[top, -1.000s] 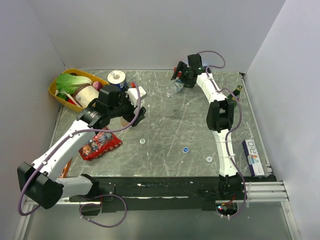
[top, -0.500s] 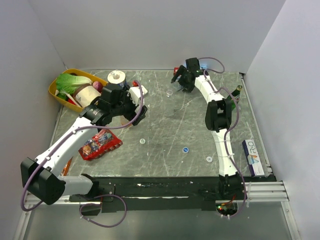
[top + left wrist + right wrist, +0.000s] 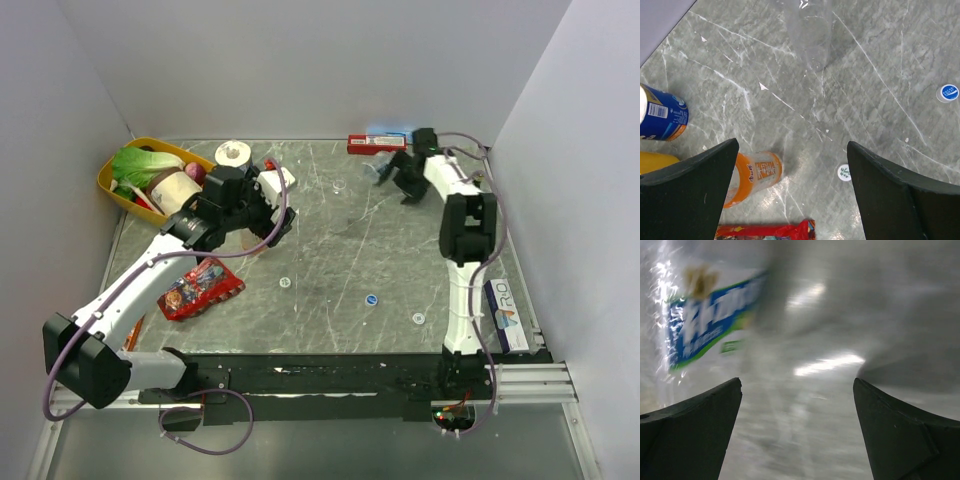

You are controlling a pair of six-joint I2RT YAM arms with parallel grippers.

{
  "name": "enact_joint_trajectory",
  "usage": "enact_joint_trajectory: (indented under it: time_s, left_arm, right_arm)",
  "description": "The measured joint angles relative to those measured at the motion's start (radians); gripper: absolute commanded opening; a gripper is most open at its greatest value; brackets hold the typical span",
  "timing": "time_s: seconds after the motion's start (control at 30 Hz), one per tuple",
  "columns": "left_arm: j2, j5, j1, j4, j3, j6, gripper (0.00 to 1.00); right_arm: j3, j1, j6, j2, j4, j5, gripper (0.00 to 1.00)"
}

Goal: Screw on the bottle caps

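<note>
Overhead, you count three caps on the counter (image 3: pixel 330 240): a white cap (image 3: pixel 284 283), a second white cap (image 3: pixel 418 318) and a blue cap (image 3: pixel 371 298). Your left wrist view shows only two caps, but also the orange bottle (image 3: pixel 752 175) beside the left hand (image 3: pixel 792 145) and a clear plastic cup (image 3: pixel 807 35) beyond. The blurred right wrist view probably shows the water bottle's label. The left and the right hand (image 3: pixel 797 382) both have fingers apart, empty.

Left pincer (image 3: pixel 792 145) gapes wide; right pincer (image 3: pixel 797 382) likewise.

table (image 3: pixel 865 75): grey marbled, scratched, slight sheen; orange bottle (image 3: pixel 752 175): clear glossy plastic; fingers (image 3: pixel 690 195): matt black
</note>
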Motion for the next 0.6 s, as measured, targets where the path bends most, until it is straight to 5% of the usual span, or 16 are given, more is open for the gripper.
enact_joint_trajectory:
  time_s: [0.27,0.6]
  left_arm:
    - [-0.032,0.002,0.016,0.078,-0.102,-0.021,0.96]
    - [-0.073,0.001,0.023,0.074,-0.115,-0.033,0.96]
  right_arm:
    - [-0.085,-0.109,-0.139,-0.1,-0.023,-0.127,0.99]
    - [0.136,0.067,-0.09,-0.061,-0.008,-0.035,0.99]
